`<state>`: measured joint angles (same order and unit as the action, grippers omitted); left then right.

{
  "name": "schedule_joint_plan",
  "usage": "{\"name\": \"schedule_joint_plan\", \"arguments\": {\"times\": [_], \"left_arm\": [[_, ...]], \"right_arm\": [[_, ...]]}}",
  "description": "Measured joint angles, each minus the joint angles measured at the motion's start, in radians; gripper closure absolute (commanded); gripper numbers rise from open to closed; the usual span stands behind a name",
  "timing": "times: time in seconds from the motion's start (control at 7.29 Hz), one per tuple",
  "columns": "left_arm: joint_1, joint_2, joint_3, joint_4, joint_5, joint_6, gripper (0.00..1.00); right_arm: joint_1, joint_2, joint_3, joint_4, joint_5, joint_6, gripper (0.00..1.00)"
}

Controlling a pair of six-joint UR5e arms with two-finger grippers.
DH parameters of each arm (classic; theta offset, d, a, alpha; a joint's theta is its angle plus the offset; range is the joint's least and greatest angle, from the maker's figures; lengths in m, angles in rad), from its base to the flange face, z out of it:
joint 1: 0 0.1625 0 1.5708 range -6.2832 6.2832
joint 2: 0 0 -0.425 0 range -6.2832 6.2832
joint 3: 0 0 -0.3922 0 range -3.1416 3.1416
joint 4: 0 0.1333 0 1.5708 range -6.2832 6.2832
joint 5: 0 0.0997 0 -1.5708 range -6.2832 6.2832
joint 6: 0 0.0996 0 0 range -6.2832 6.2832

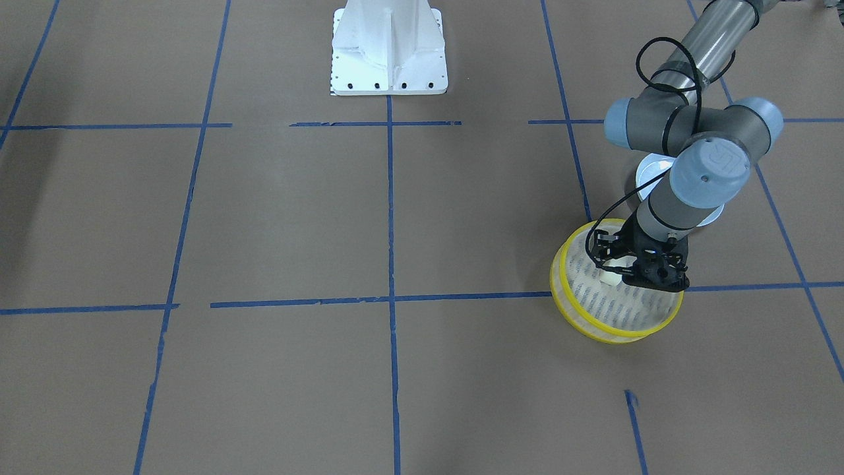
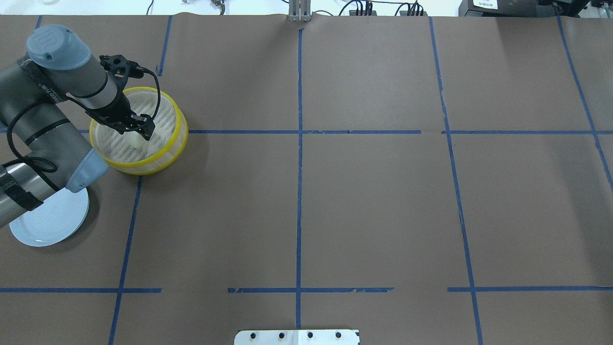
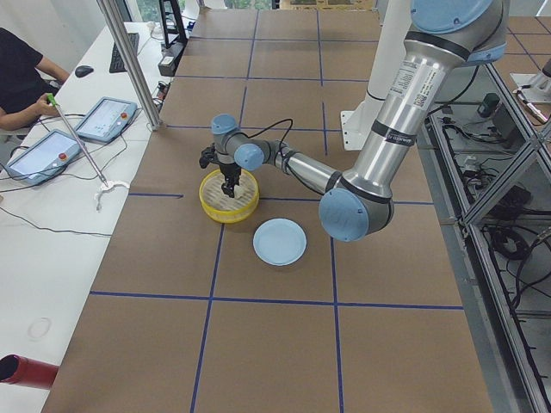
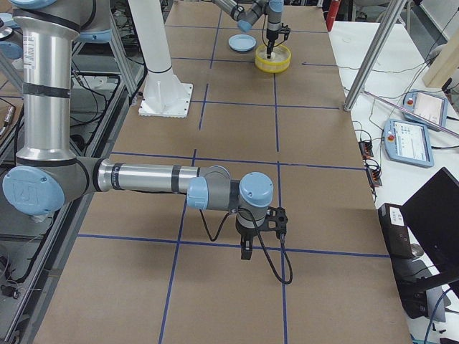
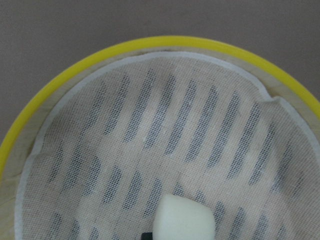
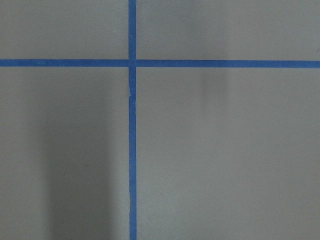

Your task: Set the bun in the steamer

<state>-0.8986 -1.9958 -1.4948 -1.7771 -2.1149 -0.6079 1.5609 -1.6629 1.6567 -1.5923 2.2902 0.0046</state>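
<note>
The steamer [image 2: 143, 167], a round basket with yellow rims and a slotted base under white mesh, stands at the table's left side. It also shows in the front view [image 1: 613, 336] and the left wrist view [image 5: 175, 42]. My left gripper [image 2: 137, 133] reaches down into it and is opening to let go of the cream-white bun [image 2: 135, 141], which rests on the mesh. The bun also shows in the front view [image 1: 610, 277] and low in the left wrist view [image 5: 182, 217]. My right gripper [image 4: 246, 252] hangs over bare table far from the steamer; I cannot tell if it is open.
A pale blue plate [image 2: 48, 220] lies beside the steamer, partly under my left arm's elbow. The white robot base [image 1: 389, 53] stands at the table's middle edge. Blue tape lines cross the brown table.
</note>
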Motion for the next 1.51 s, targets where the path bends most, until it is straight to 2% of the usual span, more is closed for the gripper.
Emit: {"name": "schedule_joint_plan", "arguments": {"times": [0.27, 0.41, 0.82, 1.1, 1.51], "left_arm": [[-0.011, 0.005, -0.022, -0.021, 0.002, -0.002, 0.0], [-0.03, 0.014, -0.066, -0.021, 0.003, 0.002, 0.0], [-0.107, 0.154, -0.325, -0.01, 0.002, 0.027, 0.0], [-0.274, 0.264, -0.4, -0.008, -0.044, 0.208, 0.0], [-0.545, 0.459, -0.355, -0.009, -0.2, 0.544, 0.0]], "right_arm": [[0.0, 0.0, 0.0, 0.0, 0.0, -0.001, 0.0], [0.0, 0.0, 0.0, 0.0, 0.0, 0.0, 0.0], [0.0, 0.0, 0.0, 0.0, 0.0, 0.0, 0.0], [0.0, 0.0, 0.0, 0.0, 0.0, 0.0, 0.0], [0.0, 0.0, 0.0, 0.0, 0.0, 0.0, 0.0]]}}
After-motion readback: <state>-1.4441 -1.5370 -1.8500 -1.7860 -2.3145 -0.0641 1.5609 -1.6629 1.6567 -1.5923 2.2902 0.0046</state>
